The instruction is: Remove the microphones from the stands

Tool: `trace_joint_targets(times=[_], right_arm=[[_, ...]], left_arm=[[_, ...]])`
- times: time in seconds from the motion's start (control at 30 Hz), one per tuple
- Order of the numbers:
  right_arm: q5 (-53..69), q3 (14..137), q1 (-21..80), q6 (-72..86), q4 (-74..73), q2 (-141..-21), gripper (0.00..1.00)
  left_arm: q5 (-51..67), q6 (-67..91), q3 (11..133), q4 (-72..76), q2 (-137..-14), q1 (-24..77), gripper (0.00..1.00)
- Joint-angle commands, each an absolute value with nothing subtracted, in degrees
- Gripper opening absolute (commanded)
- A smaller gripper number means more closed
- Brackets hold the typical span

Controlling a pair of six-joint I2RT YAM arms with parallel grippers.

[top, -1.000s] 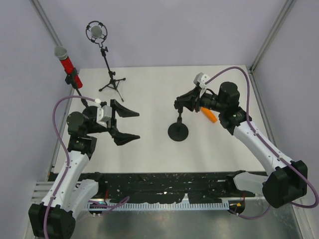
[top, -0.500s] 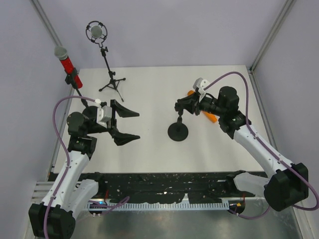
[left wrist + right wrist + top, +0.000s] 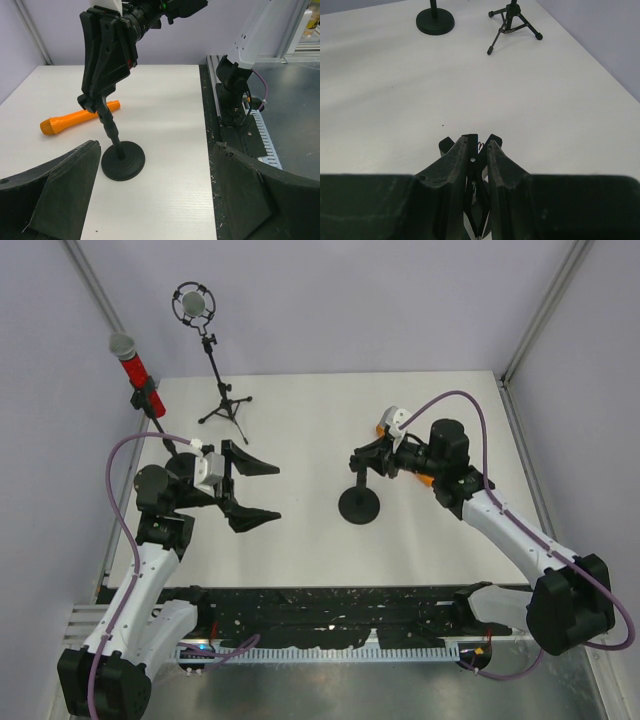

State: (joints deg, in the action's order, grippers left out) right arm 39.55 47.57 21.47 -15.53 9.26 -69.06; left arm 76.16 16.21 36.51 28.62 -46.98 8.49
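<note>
White table [image 3: 300, 420], orange microphone [image 3: 75, 119], round-base stand [image 3: 359, 504], tripod stand [image 3: 225, 405]

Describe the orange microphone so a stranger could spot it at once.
On the white table, find the black round-based stand near the middle, held at its top by the right gripper. The orange microphone lies flat on the table beside that stand, under the right arm. It alone is orange and lying down; the red microphone and the black microphone are mounted on stands.
</note>
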Motion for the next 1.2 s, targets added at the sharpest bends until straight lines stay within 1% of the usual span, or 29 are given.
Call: trace_joint_targets(times=[0.0, 0.03, 0.07, 0.1, 0.13, 0.17, 0.2, 0.23, 0.3, 0.53, 0.93, 1.07, 1.17], right_arm=[[37.44, 45.62, 22.06, -17.93, -2.64, -72.86, 0.1], [37.7, 45.79, 22.15, -17.84, -2.55, -72.69, 0.13], [38.14, 46.23, 22.06, -17.67, -2.46, -71.99, 0.27], [38.32, 46.67, 22.06, -17.58, -2.55, -71.63, 0.35], [39.19, 47.54, 22.06, -17.67, -2.98, -70.59, 0.5], [39.55, 48.07, 22.06, -17.58, -3.16, -70.23, 0.61], [40.68, 48.86, 22.06, -17.49, -3.51, -69.01, 0.65], [41.13, 49.3, 22.06, -17.58, -3.6, -68.39, 0.72], [42.36, 50.36, 22.06, -18.28, -4.83, -67.5, 0.78], [46.75, 51.24, 21.97, -20.66, -9.23, -69.52, 0.81], [50.44, 50.8, 18.55, -3.0, 8.87, -70.13, 0.84], [51.67, 52.12, 17.58, -1.67, 10.63, -71.54, 0.85], [52.82, 52.29, 17.67, -4.91, 8.45, -72.07, 0.86]], left_arm=[[77.17, 16.79, 36.65, 31.03, -46.58, 8.17, 0.98], [77.08, 16.79, 36.56, 31.03, -46.58, 8.26, 0.98], [76.99, 16.7, 36.56, 31.03, -46.58, 8.17, 0.98], [77.08, 16.7, 36.56, 31.03, -46.58, 8.17, 0.98], [77.08, 16.7, 36.48, 31.11, -46.76, 8.26, 0.98], [77.08, 16.61, 36.56, 31.03, -46.76, 8.17, 0.98], [77.08, 16.7, 36.56, 31.11, -46.84, 8.17, 0.98], [76.99, 16.7, 36.56, 31.11, -46.85, 8.35, 0.98], [76.91, 16.7, 36.56, 31.11, -46.76, 8.17, 0.98], [76.99, 16.79, 36.39, 30.94, -46.5, 8.17, 0.98], [76.73, 16.44, 35.95, 31.11, -46.49, 8.17, 0.98], [76.9, 16.35, 35.68, 31.11, -46.32, 8.17, 0.98], [76.82, 16.08, 35.68, 31.11, -46.41, 8.17, 0.98]])
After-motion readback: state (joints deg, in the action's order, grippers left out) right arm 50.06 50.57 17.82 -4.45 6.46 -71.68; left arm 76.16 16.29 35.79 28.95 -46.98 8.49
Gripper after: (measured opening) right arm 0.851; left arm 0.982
